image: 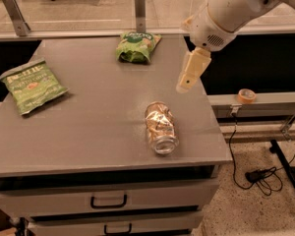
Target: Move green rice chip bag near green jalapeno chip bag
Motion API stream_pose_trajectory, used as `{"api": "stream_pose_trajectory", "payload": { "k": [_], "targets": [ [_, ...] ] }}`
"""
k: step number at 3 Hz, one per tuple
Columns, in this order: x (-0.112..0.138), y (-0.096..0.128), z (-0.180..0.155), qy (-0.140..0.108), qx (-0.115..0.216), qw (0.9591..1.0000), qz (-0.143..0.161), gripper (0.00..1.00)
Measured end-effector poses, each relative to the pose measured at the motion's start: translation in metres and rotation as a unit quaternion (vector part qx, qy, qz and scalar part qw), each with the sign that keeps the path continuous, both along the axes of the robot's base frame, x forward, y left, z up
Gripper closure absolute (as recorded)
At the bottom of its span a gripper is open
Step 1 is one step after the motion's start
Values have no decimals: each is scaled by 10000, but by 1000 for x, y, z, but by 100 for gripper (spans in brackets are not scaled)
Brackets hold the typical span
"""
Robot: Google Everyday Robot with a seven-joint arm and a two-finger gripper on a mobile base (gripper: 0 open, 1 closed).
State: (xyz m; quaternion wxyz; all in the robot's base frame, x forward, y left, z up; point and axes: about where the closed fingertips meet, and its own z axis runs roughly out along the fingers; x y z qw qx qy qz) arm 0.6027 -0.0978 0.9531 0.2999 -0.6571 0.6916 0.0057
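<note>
The green rice chip bag [136, 46], puffy and lime green with a dark round logo, lies at the back middle of the grey table [88, 132]. The green jalapeno chip bag [32, 84], flat and darker green with white lettering, lies at the table's left side. My gripper [185, 85] hangs from the white arm over the right part of the table, to the right of and nearer than the rice chip bag, not touching it. It holds nothing that I can see.
A crushed copper-coloured metal can [161, 127] lies on its side at the table's front right, just below the gripper. A tape roll [246, 96] sits on a ledge to the right. Drawers [108, 200] are under the table top. A railing runs behind the table.
</note>
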Motion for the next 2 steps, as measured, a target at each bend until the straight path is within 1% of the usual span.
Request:
{"api": "stream_pose_trajectory", "payload": {
  "k": [1,2],
  "targets": [
    [0,0,0,0,0,10000,0,0],
    [15,17,-7,-79,209,9997,-113,0]
  ]
}}
